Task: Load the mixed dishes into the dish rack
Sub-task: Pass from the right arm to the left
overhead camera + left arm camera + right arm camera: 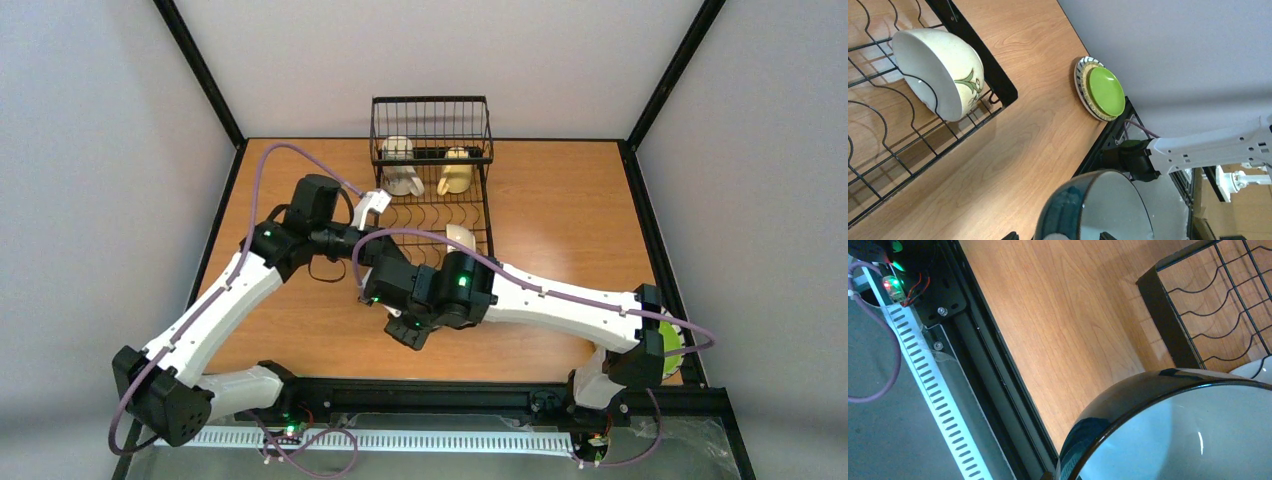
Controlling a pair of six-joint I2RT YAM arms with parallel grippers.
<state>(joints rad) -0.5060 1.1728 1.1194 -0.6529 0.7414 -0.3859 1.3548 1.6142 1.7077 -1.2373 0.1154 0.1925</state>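
Two mugs (pixel 400 172), two bowls (pixel 938 70), two plates (pixel 1103 92), one dish rack (pixel 1000 87); wooden table (pixel 1038 140), grey walls (pixel 1173 50); right gripper (pixel 408 328) clamps teal-and-white bowl (pixel 1108 210), left gripper (pixel 1059 235) agape.

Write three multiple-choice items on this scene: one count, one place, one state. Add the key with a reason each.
1. How many mugs sit in the rack? A one B two C three
2. Where is the green plate? A in the rack B on the white plate on the table C in a gripper
3. How does the motif bowl sit? A tipped on its side B rim up C upside down

Key: B, a white mug and a cream mug stand inside it; B, it lies on that plate by the table's edge; A, its opening faces sideways.
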